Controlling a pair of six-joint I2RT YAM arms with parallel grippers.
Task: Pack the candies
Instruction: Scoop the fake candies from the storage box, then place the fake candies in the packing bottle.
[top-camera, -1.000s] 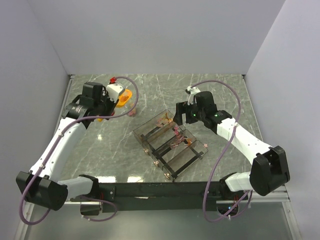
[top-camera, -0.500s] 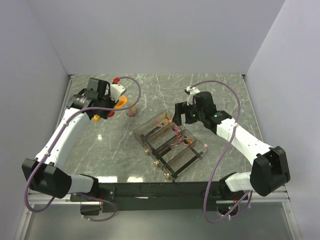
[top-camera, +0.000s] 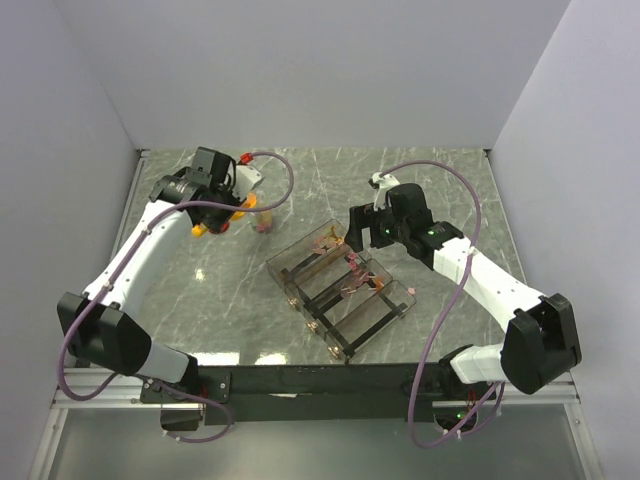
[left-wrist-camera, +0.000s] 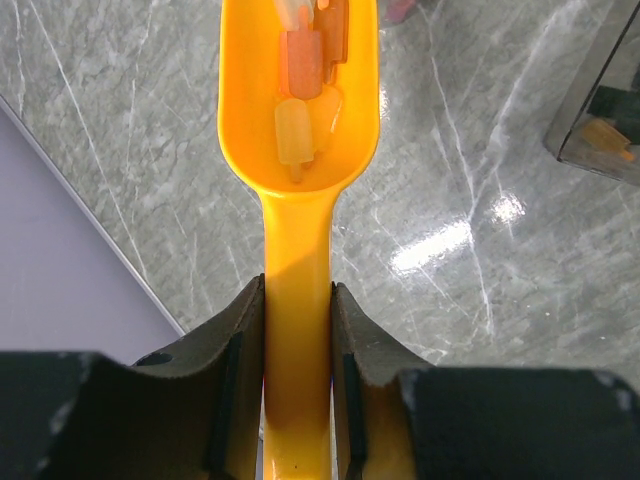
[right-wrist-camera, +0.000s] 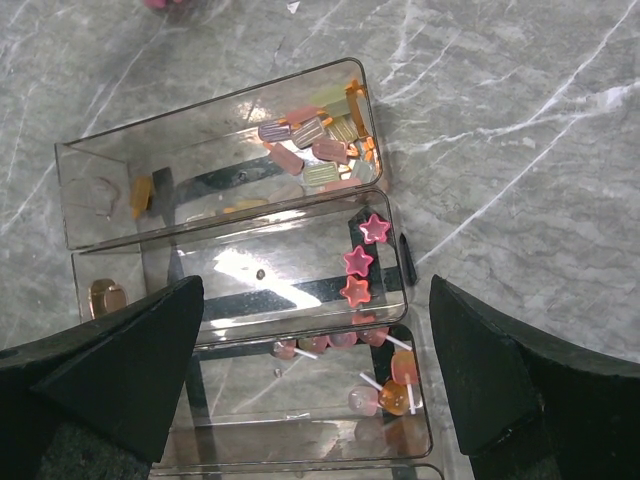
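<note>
My left gripper (left-wrist-camera: 298, 300) is shut on the handle of a yellow-orange scoop (left-wrist-camera: 298, 230). The scoop's bowl holds a few orange and pale yellow candies (left-wrist-camera: 297, 130). In the top view this gripper (top-camera: 225, 205) hovers over the table's far left. A clear box (top-camera: 372, 322) with several compartments lies in the middle. It contains bar-shaped candies (right-wrist-camera: 320, 140), pink stars (right-wrist-camera: 358, 262) and small lollipops (right-wrist-camera: 385, 385). My right gripper (right-wrist-camera: 315, 340) is open above the box with nothing between its fingers. In the top view it (top-camera: 358, 228) hangs at the box's far right corner.
A small clear jar of pink candies (top-camera: 264, 224) stands on the marble table between the scoop and the box. A small black piece (right-wrist-camera: 406, 262) rests beside the box's right wall. Grey walls close the table on the left, back and right.
My left arm has swung round and carried the scoop a little to the right, toward the clear jar. The right arm has stayed put.
</note>
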